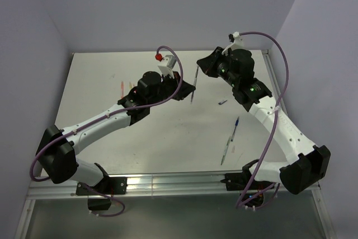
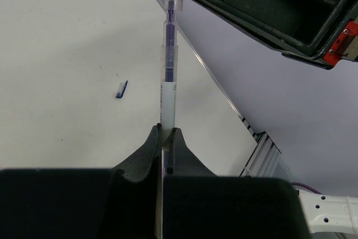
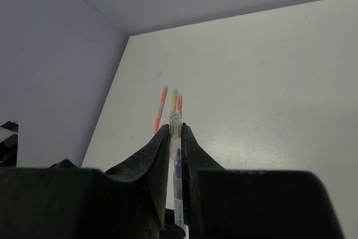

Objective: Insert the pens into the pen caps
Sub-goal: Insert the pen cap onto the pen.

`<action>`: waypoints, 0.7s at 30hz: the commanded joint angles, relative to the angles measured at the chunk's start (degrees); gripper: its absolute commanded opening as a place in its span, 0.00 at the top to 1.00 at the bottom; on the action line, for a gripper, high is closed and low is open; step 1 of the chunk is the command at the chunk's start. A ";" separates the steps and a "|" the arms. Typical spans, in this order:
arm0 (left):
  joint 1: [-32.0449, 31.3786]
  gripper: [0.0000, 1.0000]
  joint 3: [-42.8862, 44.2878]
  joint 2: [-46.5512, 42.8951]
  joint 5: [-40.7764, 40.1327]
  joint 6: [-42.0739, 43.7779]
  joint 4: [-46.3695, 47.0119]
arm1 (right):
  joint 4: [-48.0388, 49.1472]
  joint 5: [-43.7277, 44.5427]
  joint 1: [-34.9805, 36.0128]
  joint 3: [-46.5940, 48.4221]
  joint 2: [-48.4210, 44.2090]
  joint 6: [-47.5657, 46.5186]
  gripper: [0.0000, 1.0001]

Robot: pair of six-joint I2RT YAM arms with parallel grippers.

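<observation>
My left gripper [image 2: 166,131] is shut on a white pen [image 2: 168,96] with a dark blue tip, held above the table. The pen points up toward my right gripper [image 3: 175,128], which is shut on a clear pen cap [image 3: 175,124]. The pen's tip [image 3: 178,163] shows through the cap between the right fingers. From above, the pen [image 1: 194,87] bridges the left gripper [image 1: 189,90] and the right gripper [image 1: 202,64]. Orange [image 3: 160,110], yellow [image 3: 174,100] and red [image 3: 179,103] pens lie together at the table's left. A dark blue cap [image 2: 121,89] lies loose.
A blue pen [image 1: 236,124] and a pale pen [image 1: 226,150] lie on the right half of the table beside the right arm. A metal rail [image 1: 168,182] runs along the near edge. Purple walls close in the back and both sides.
</observation>
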 commanded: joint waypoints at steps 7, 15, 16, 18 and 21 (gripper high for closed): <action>0.27 1.00 0.13 -1.90 -2.55 1.33 0.95 | -0.85 1.12 2.23 2.76 0.96 -1.92 1.00; 0.27 1.00 -0.22 -2.78 -4.39 1.86 0.77 | -1.55 3.59 2.84 3.02 1.22 -3.24 1.00; 0.27 1.00 -0.31 -2.87 -4.48 1.77 0.77 | -1.55 3.76 2.76 3.11 1.31 -3.41 1.00; 0.27 1.00 -0.40 -3.05 -4.83 1.86 0.77 | -1.55 3.68 2.93 3.11 1.57 -3.50 1.00; 0.27 0.99 -0.40 -3.13 -5.36 1.95 0.60 | -2.17 4.20 3.28 3.55 2.19 -4.03 1.00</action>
